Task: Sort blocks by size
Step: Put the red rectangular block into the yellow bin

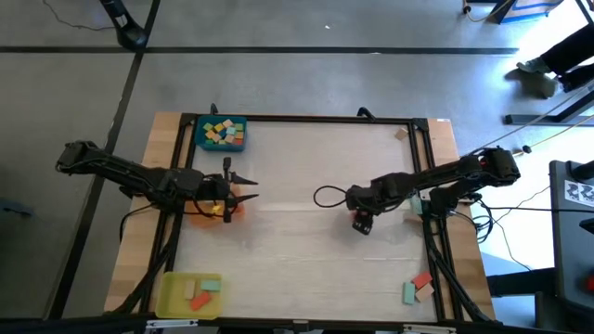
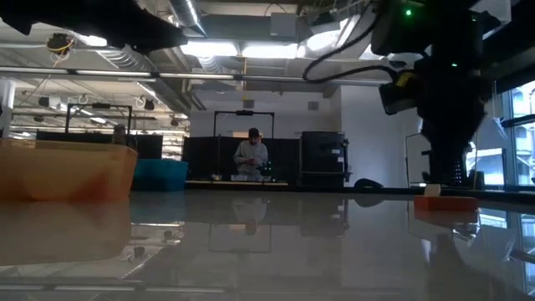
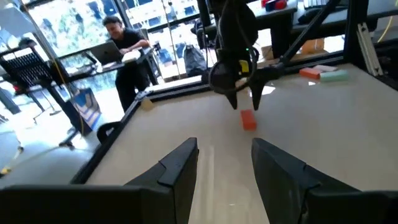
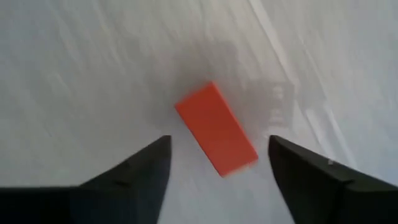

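Hovering spread-fingered, the right gripper [image 4: 217,171] frames a smooth rectangular orange block [image 4: 216,129] on the glossy table [image 4: 93,74].

Both my arms are dark, near-black, built of jointed tubular links. A thin black cable loops off the right arm's wrist beside its tool [image 1: 361,225]. That wrist housing carries a yellow patch and a small green light. The left tool [image 3: 224,180] has two broad, flat, matte-black fingers [image 3: 177,171] with angled tips; the right tool's fingers [image 4: 140,171] look the same.
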`<action>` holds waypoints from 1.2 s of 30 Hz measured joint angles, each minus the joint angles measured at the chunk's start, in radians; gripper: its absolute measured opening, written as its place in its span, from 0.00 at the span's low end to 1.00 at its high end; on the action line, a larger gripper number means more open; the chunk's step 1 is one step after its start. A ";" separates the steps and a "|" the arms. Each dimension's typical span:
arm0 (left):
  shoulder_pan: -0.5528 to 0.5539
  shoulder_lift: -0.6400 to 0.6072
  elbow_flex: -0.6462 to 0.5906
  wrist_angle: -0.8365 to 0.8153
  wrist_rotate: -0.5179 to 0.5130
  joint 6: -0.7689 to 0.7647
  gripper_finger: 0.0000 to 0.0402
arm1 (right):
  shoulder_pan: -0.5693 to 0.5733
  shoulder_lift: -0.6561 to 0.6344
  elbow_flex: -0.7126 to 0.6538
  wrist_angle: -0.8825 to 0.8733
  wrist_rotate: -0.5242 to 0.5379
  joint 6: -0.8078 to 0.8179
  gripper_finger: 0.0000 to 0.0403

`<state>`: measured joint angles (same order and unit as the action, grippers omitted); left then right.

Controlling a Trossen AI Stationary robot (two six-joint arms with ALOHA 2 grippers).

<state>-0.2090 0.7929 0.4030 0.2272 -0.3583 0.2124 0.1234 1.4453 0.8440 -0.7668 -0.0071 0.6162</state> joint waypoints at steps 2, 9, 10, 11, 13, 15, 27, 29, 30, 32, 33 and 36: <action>0.000 0.000 0.000 -0.028 0.000 -0.033 0.35 | 0.002 0.000 -0.001 -0.037 -0.002 -0.025 0.70; 0.000 0.002 0.000 -0.122 0.001 -0.106 0.35 | 0.071 -0.001 -0.043 -0.006 0.065 -0.071 0.80; 0.000 0.002 0.000 -0.121 0.001 -0.107 0.35 | 0.079 -0.001 -0.055 0.026 0.082 -0.079 0.80; 0.000 0.002 0.000 -0.122 0.001 -0.102 0.35 | 0.088 -0.001 -0.068 0.063 0.105 -0.096 0.79; 0.000 0.002 0.000 -0.123 0.001 -0.091 0.35 | 0.095 -0.001 -0.094 0.101 0.134 -0.131 0.78; 0.000 0.002 0.000 -0.122 0.002 -0.065 0.35 | 0.093 0.013 -0.117 0.120 0.148 -0.165 0.76; 0.002 0.003 -0.002 -0.100 -0.003 0.036 0.35 | 0.094 0.041 -0.173 0.199 0.156 -0.217 0.44; 0.002 0.003 -0.002 -0.105 -0.003 0.043 0.35 | 0.095 0.041 -0.173 0.201 0.165 -0.226 0.33; 0.002 0.003 -0.002 -0.102 -0.004 0.043 0.35 | 0.095 0.041 -0.173 0.202 0.173 -0.231 0.30; 0.002 0.003 -0.002 -0.093 -0.004 0.038 0.35 | 0.093 0.043 -0.174 0.207 0.198 -0.231 0.30; 0.002 0.003 -0.002 -0.086 -0.004 0.029 0.35 | 0.091 0.043 -0.174 0.208 0.199 -0.231 0.30; 0.003 0.003 -0.002 -0.080 -0.004 0.019 0.35 | 0.092 0.043 -0.176 0.229 0.203 -0.231 0.30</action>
<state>-0.2056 0.7956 0.4015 0.1474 -0.3618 0.2310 0.2153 1.4883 0.6681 -0.5381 0.1955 0.3855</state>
